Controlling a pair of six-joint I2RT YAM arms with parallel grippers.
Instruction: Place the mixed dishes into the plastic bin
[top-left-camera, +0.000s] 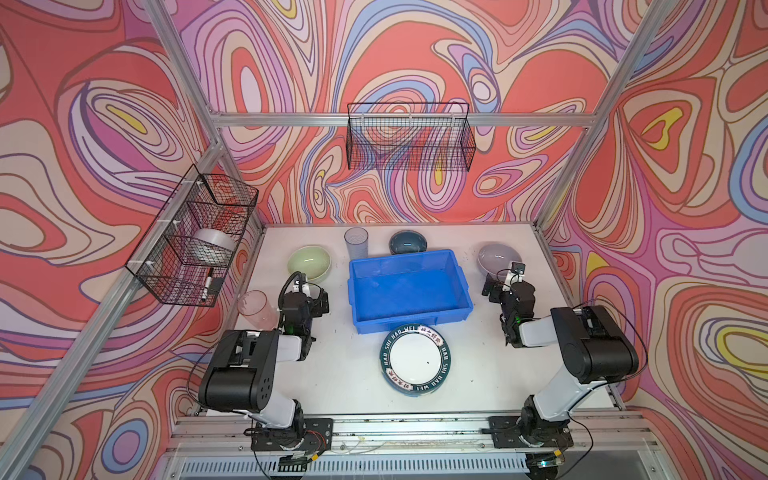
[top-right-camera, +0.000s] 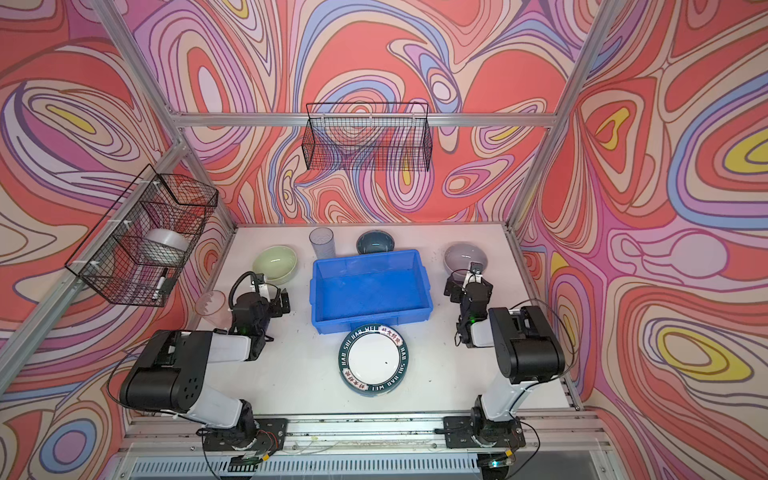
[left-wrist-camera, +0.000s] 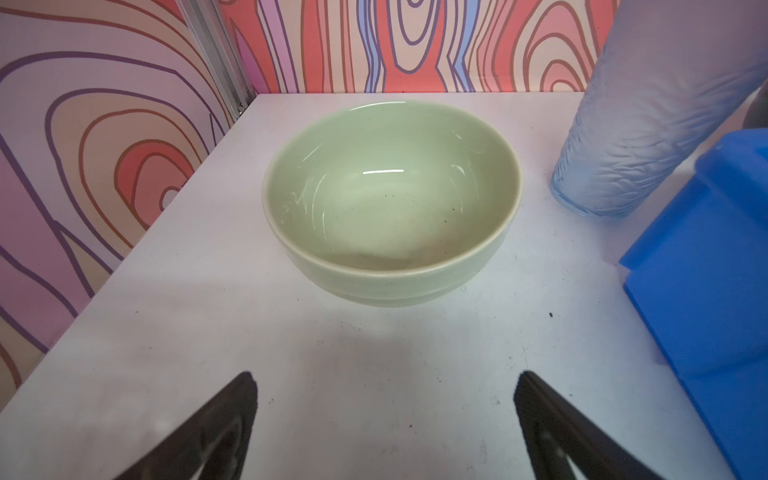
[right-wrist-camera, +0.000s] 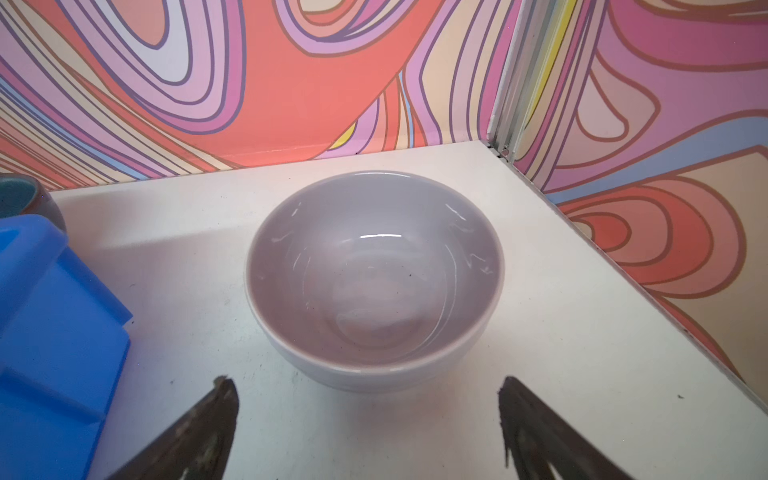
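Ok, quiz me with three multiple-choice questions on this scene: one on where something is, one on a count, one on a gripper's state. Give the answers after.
1. Relative to the blue bin, the green-lettered plate lies: A inside it; B on the table in front of it, on the robot's side; C behind it.
2. Bowls on the table: A two; B three; C five.
3. The left gripper is: A open and empty; B shut on the plate; C shut on nothing.

Answers:
1 B, the plate rests on the table outside the bin's front wall.
2 B, there is a pale green bowl, a dark blue bowl and a lavender bowl.
3 A, its jaws stand wide apart with nothing between them.
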